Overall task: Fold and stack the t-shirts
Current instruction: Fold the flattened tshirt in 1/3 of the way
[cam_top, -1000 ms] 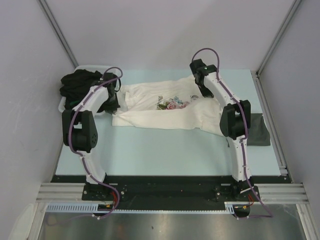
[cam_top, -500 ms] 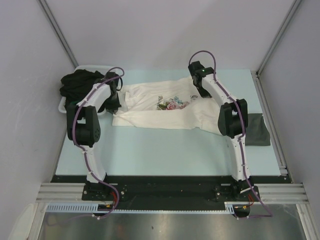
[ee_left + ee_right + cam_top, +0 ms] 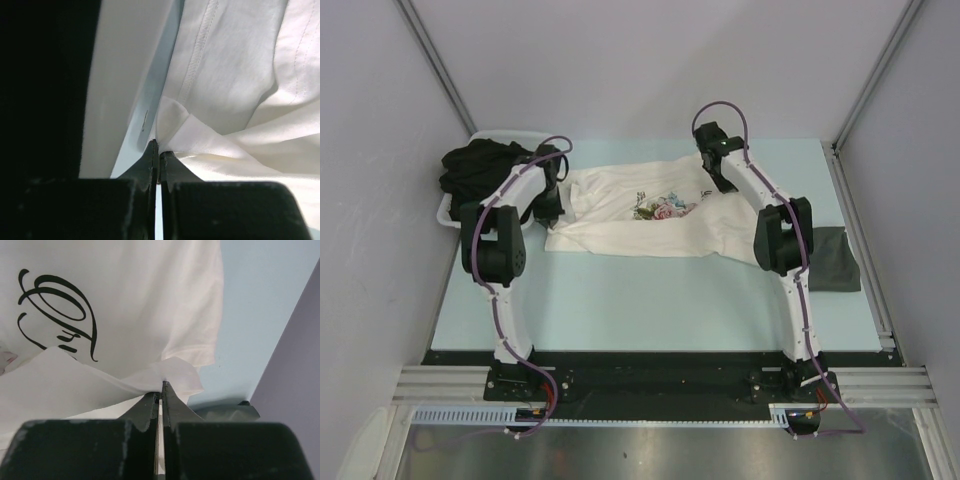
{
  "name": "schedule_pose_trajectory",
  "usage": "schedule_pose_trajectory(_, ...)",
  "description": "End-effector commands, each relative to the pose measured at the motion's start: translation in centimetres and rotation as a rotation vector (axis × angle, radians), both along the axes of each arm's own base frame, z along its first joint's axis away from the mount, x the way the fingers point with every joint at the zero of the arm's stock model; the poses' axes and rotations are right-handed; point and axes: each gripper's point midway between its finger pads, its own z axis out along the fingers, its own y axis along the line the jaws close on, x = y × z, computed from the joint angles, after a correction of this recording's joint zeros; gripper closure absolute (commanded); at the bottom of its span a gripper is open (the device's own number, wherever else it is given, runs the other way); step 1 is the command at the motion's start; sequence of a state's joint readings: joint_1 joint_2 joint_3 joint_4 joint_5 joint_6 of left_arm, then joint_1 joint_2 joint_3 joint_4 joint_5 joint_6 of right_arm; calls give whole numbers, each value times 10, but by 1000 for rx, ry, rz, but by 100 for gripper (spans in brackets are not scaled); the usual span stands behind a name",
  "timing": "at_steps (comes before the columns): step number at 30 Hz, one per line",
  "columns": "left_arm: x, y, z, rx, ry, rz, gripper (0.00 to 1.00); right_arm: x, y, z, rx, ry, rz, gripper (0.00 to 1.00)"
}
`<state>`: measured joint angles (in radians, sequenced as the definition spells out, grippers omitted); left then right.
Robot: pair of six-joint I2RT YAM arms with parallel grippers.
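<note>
The cream-white t-shirt with a pink rose print and dark script lies partly folded across the far middle of the table. My left gripper is shut on its left edge; in the left wrist view the fingers pinch a fold of the white cloth. My right gripper is shut on its right edge; in the right wrist view the fingers pinch a fold of the cloth beside the dark script. A dark grey t-shirt lies folded at the right. Black t-shirts are heaped at the far left.
A white plastic tub holds the black heap at the far left corner; its wall shows close beside my left gripper. Grey walls enclose the table on three sides. A metal rail runs along the right edge.
Both arms have lowered slightly, carrying the pinched edges of the cream-white t-shirt with them. The shirt's near edge has stayed about where it was.
</note>
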<state>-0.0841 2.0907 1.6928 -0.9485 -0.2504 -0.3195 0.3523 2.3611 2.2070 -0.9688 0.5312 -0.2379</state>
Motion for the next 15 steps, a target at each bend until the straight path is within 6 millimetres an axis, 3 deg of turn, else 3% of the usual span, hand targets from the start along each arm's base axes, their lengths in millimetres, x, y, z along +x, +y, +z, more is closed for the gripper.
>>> schedule_pose_trajectory(1,11,6,8,17,-27,-7,100,15,13,3,18,-43,42,100)
schedule_pose_trajectory(9,9,7,5,21,-20,-9,100,18,27,-7,30,-33,82,100)
schedule_pose_trajectory(15,7,10,1,39,-5,-7,100,24,21,-6,8,-49,81,100)
